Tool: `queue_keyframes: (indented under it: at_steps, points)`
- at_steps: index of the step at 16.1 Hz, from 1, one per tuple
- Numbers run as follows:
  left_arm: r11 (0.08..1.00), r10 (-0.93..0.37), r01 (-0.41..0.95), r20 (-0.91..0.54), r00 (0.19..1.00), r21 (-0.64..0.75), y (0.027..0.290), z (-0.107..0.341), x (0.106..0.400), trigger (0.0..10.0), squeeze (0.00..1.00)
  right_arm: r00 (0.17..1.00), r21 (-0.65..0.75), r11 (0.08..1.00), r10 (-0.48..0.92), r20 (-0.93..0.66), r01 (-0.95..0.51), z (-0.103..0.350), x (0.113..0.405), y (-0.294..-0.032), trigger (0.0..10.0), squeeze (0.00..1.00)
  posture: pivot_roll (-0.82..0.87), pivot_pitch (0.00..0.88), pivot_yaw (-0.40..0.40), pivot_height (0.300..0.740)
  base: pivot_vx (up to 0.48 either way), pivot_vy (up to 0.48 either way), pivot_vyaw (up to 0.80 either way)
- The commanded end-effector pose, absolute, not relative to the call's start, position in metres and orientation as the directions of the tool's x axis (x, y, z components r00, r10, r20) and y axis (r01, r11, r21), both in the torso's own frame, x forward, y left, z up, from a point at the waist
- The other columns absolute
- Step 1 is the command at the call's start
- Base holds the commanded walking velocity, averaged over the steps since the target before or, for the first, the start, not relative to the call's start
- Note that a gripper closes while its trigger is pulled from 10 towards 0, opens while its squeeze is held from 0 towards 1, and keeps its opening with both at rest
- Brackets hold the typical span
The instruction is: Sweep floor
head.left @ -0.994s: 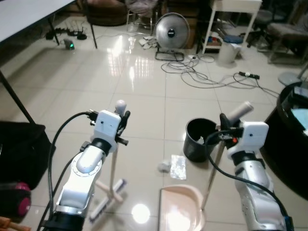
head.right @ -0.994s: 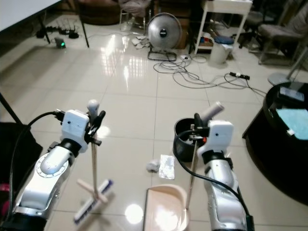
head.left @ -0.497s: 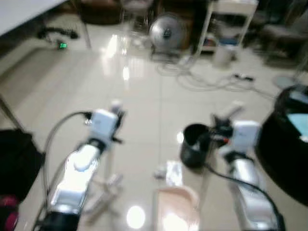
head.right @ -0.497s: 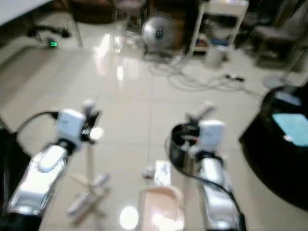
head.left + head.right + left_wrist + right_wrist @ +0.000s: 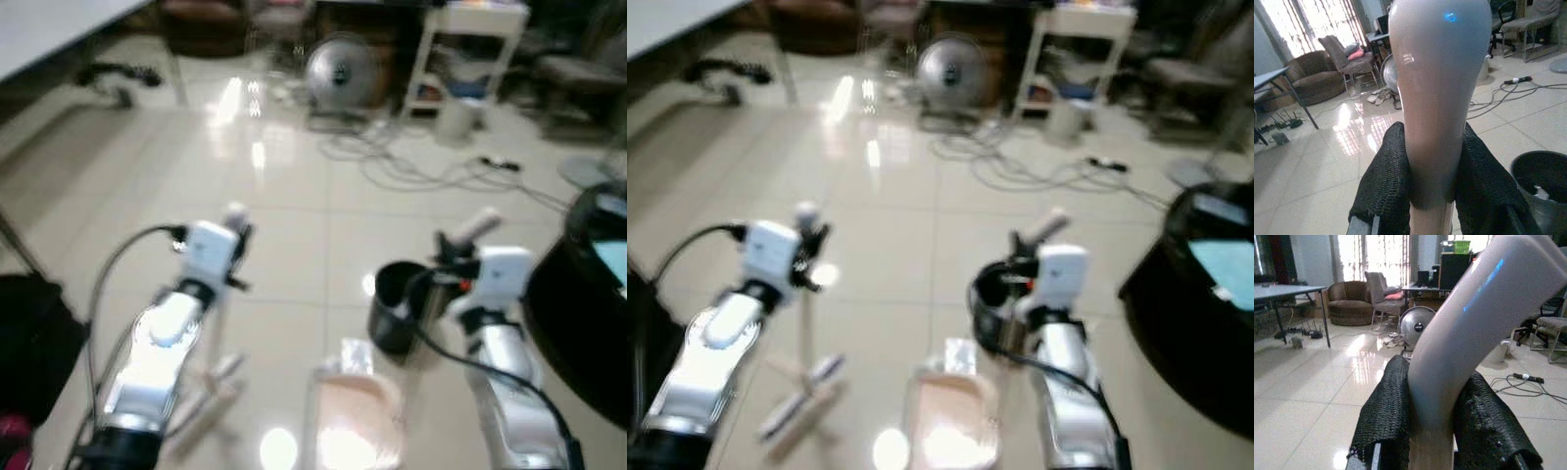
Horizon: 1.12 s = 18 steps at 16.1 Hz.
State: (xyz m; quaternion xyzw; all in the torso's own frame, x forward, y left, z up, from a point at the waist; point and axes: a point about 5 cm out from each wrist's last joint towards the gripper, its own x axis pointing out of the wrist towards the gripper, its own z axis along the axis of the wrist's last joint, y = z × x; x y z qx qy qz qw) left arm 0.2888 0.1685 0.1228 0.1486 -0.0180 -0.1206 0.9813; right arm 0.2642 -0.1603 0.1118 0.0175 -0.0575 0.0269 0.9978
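Beige tile floor [image 5: 294, 196]: glossy, with light glare; the head views are blurred.
Left claw [image 5: 238, 257]: clamped on the broom handle [image 5: 1437, 112] just below its rounded top, one black finger [image 5: 1385, 181] on each side.
Broom [image 5: 803, 397]: upright at near left, its head resting on the floor beside the left arm.
Right claw [image 5: 451, 264]: clamped on the dustpan handle [image 5: 1459, 352], which bends over at its top between the black fingers [image 5: 1388, 416].
Dustpan [image 5: 355, 423]: pale pink, flat on the floor at near centre, between the two arms.
Litter [image 5: 958, 354]: a clear plastic scrap touching the far edge of the dustpan.
Black bin [image 5: 397, 305]: stands just beyond the dustpan, close to the left of the right arm.
Fan [image 5: 341, 70]: round, grey, on the floor at far centre.
Cables [image 5: 421, 166]: loose loops on the floor near the fan.
White shelf unit [image 5: 470, 44]: far right of the fan.
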Motion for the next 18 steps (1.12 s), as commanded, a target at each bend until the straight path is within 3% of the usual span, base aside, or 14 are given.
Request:
queue_keyframes:
  at_steps: [1, 6, 11, 18]
  points:
    - [0.918, -0.270, 0.243, 0.044, 0.962, 0.313, 0.1591, 0.1326, 0.2926, 10.0, 0.00, 0.989, 0.036, 0.999, 0.014, 0.148, -0.020, 0.1190, 0.2643, -0.1700, 10.0, 0.00, 0.00, 0.025, -0.004, 0.740, 0.371, 0.000, 0.00]
    - [0.918, -0.276, 0.250, 0.042, 0.960, 0.308, 0.1572, 0.1320, 0.2931, 10.0, 0.00, 0.992, 0.039, 0.999, -0.027, 0.127, 0.023, 0.1162, 0.2629, -0.1763, 10.0, 0.00, -0.01, 0.032, -0.003, 0.740, 0.369, 0.000, 0.00]
    - [0.918, -0.275, 0.249, 0.045, 0.960, 0.308, 0.1567, 0.1323, 0.2952, 10.0, 0.00, 0.991, 0.057, 0.997, -0.050, 0.126, 0.043, 0.1153, 0.2625, -0.1780, 10.0, 0.00, 0.00, 0.034, -0.004, 0.740, 0.369, 0.000, -0.71]
    - [0.916, -0.278, 0.250, 0.048, 0.959, 0.313, 0.1570, 0.1330, 0.2972, 10.0, 0.00, 0.992, 0.060, 0.997, -0.046, 0.119, 0.039, 0.1126, 0.2613, -0.1759, 10.0, 0.00, 0.00, 0.033, -0.003, 0.740, 0.367, 0.000, 0.00]
